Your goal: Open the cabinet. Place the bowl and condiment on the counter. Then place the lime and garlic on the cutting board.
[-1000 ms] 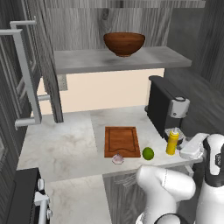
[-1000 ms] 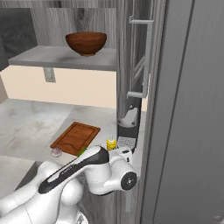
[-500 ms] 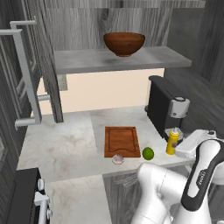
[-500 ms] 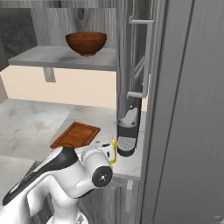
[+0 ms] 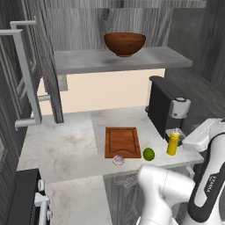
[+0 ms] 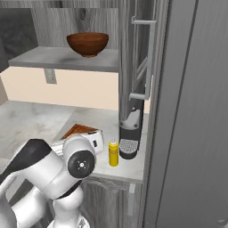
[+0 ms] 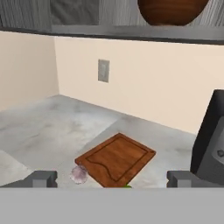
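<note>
Left base view, cabinet (image 5: 30, 83): doors swung open, bar handle at 9 o'clock, grey shelf exposed.
Left base view, bowl (image 5: 125, 44): on the cabinet shelf at 12 o'clock, not yet on the counter.
Left base view, condiment (image 5: 173, 143): yellow bottle upright on the counter (image 5: 66, 145) at 3 o'clock, just beside the black coffee machine (image 5: 167, 105).
Left base view, cutting board (image 5: 122, 141): flat at centre, bare on top.
Left base view, lime (image 5: 149, 154): off the board, just beside its near right corner, at 5 o'clock from it.
Left base view, garlic (image 5: 118, 159): against the board's near edge, at 6 o'clock from it, apparently off the wood.
Right base view, condiment (image 6: 114, 152): at centre, standing near the coffee machine (image 6: 130, 133) base.
Right base view, bowl (image 6: 87, 43): at 11 o'clock on the shelf.
Right base view, cutting board (image 6: 80, 131): partly hidden behind the arm.
Hand view, gripper (image 7: 111, 178): jaws spread wide, nothing between the fingertips (image 7: 42, 178).
Hand view, cutting board (image 7: 116, 159): at 6 o'clock, garlic (image 7: 78, 173) at 7 o'clock by its corner.
Hand view, bowl (image 7: 171, 11): at 1 o'clock above.
Step in hand: judged as cabinet opened, condiment set down, bowl pending.
Next move: likely a lift of the open hand toward the shelf, then a grip on the bowl's rim.
</note>
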